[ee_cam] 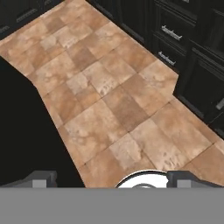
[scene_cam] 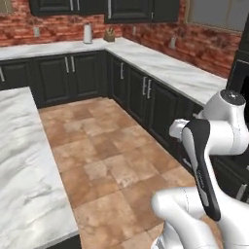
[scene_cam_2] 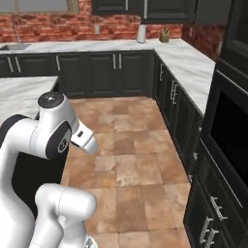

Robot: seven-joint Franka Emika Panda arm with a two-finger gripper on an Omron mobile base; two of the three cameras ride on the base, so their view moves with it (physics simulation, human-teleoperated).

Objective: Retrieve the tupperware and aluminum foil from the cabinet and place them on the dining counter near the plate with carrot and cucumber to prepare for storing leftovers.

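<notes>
Dining counter [scene_cam: 22, 160]: white grey-veined marble top, dark base, beside tiled floor [scene_cam: 112, 165].

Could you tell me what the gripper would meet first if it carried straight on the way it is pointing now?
Most likely the tiled floor. The open gripper points down at bare terracotta tiles, with nothing between. The island's dark base and the black base cabinets lie off to either side; depth is hard to judge.

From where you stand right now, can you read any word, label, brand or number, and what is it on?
None: no readable text in these views.
Arm link: a faint line of marks runs down its dark cover, too small and blurred to read.
White canister on the wall counter: no label visible.
Base cabinets and oven front: plain, no lettering.
</notes>
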